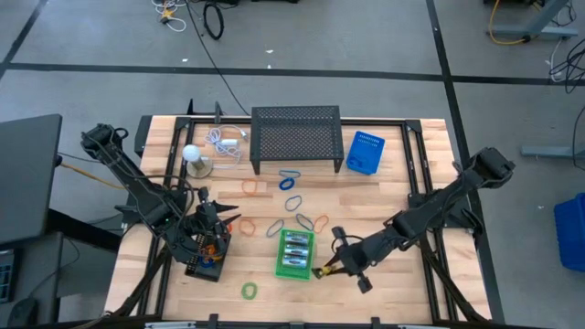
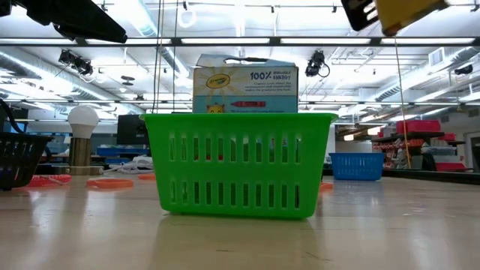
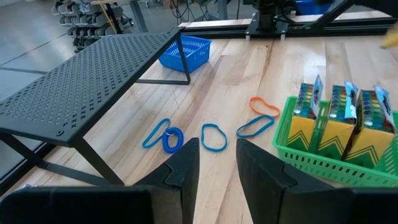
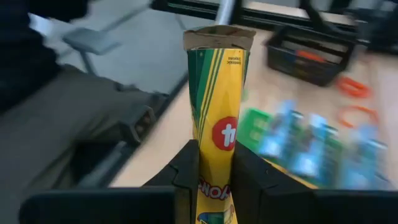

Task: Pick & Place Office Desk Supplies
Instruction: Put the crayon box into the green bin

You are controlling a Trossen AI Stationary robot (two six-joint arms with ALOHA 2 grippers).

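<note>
- Right gripper (image 4: 211, 180) is clamped on a yellow crayon box (image 4: 216, 118), held just beside the green basket (image 1: 294, 270) at its 4 o'clock.
- Left gripper (image 3: 217, 165) is partly open and empty, over the bench (image 1: 393, 283) at the basket's 9 o'clock.
- Coloured loops (image 3: 214, 138) lie at the basket's 12 o'clock.

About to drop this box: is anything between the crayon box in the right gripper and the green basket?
Nothing visible blocks it. The right gripper holds the crayon box in the air just beside the green basket, with only bare table between. The basket already holds three crayon boxes, so free room inside looks tight.
</note>
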